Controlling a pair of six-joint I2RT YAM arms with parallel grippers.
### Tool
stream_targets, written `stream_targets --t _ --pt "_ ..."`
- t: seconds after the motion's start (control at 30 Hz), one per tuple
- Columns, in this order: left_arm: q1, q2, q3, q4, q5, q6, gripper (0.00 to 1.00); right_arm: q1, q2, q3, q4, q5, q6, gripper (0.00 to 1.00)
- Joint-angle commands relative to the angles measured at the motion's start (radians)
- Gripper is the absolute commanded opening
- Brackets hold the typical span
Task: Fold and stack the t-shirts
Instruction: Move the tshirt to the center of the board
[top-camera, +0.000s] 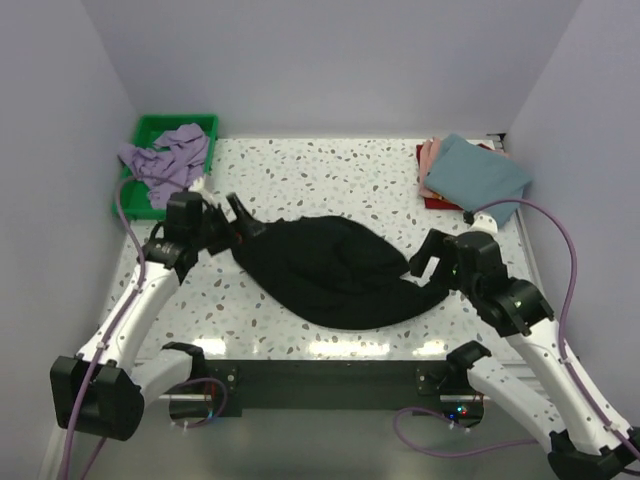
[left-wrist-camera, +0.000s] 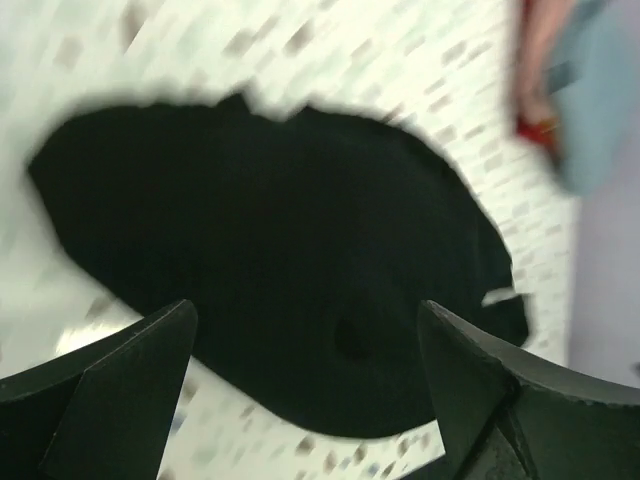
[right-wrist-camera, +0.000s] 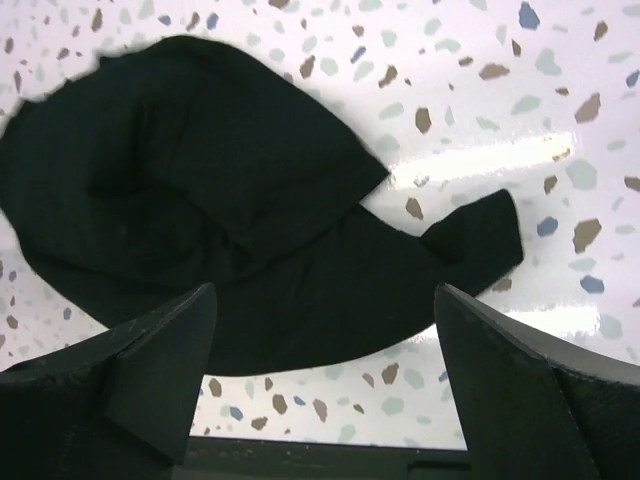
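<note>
Step in hand, by judgement: flatten black tee ahead of folding. Heaped in a rumpled oval between both sets of fingers, just beyond left gripper and just ahead of right gripper. Both pairs of fingers spread wide, holding nothing.

Best to pinch single-layer edges at opposite ends — flap nearest right fingers possibly a sleeve — then draw apart evenly, low over tabletop. Avoid grabbing doubled layers.

Hard to make out:
- Collar, hem and creases lost in the black.
- Left wrist view blurred.
- Teal-blue tee covering most of pink tee and dark red tee, well past right fingers.
- Lavender tee bunched in green tray, behind left fingers.
</note>
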Motion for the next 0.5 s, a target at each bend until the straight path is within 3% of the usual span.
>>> stream_targets --t 0.0,0.23,0.47 --pt "-0.012 -0.183 -0.075 -0.224 -0.146 0.071 0.97 -0.002 -0.015 -0.001 -0.104 -0.001 0.046 0.93" --pt "-0.013 -0.293 0.012 -0.567 -0.317 0.137 0.98 -0.002 -0.041 -0.017 -0.196 -0.082 0.125 0.93" --pt "-0.012 -0.279 -0.015 -0.564 -0.285 0.217 0.98 -0.002 -0.073 -0.110 -0.282 -0.064 0.206 0.92"
